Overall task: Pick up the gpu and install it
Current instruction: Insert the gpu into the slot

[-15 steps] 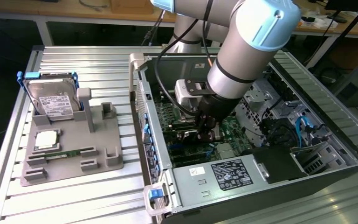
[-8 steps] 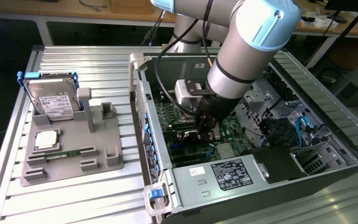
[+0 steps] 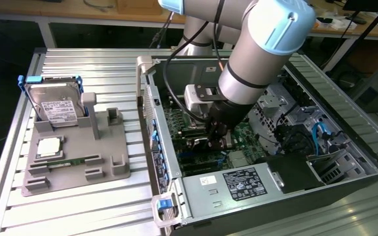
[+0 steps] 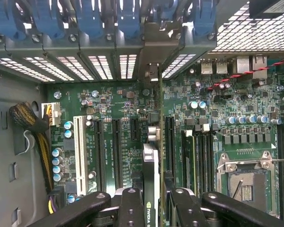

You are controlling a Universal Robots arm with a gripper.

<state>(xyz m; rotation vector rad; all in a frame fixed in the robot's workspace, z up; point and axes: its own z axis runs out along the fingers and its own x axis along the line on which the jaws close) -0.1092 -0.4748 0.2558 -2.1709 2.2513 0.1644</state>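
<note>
The gpu (image 4: 150, 165) is gripped on edge by the clenched tool (image 4: 154, 202) inside the open computer case (image 3: 151, 113), over the slots of the motherboard (image 4: 109, 104)

- Table (image 3: 77, 211): silvery metal top made of parallel slats running from the exterior view's left to its right. A plain rail closes the left edge. Bare slats show at the far left and along the near left.
- Grey fixture (image 3: 113, 152): a moulded holder lying flat on the slats in the left half of the table. It has upright posts and recessed bays on its upper face. It stands apart from the case, with a narrow strip of bare slats between them.
- Computer case (image 3: 148, 113): lies on its side on the right half of the table, open side facing up. Its slotted panel faces the fixture. It runs from the far part of the table to the near edge.
</note>
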